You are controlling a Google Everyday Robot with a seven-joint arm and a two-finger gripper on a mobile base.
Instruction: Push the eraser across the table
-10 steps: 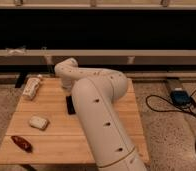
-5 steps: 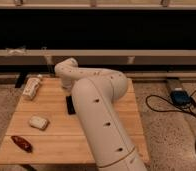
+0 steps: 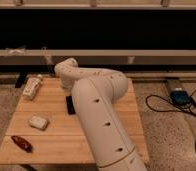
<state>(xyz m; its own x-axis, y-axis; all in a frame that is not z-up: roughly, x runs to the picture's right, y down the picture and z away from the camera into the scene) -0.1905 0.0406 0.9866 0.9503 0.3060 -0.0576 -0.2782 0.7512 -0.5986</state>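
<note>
The eraser (image 3: 70, 105) is a small flat black elongated block lying lengthwise on the light-wood table (image 3: 51, 145), left of the middle. My white arm reaches from the front right over the table and bends down at the far side. The gripper (image 3: 66, 88) is a dark part under the wrist, low over the table just behind the eraser's far end. It is mostly hidden by the arm.
A white-beige rounded block (image 3: 38, 122) lies front left of the eraser. A dark red oblong object (image 3: 22, 143) lies near the front left corner. A pale bottle-like item (image 3: 32, 87) lies at the back left. A blue-black device with cables (image 3: 180, 96) sits on the floor to the right.
</note>
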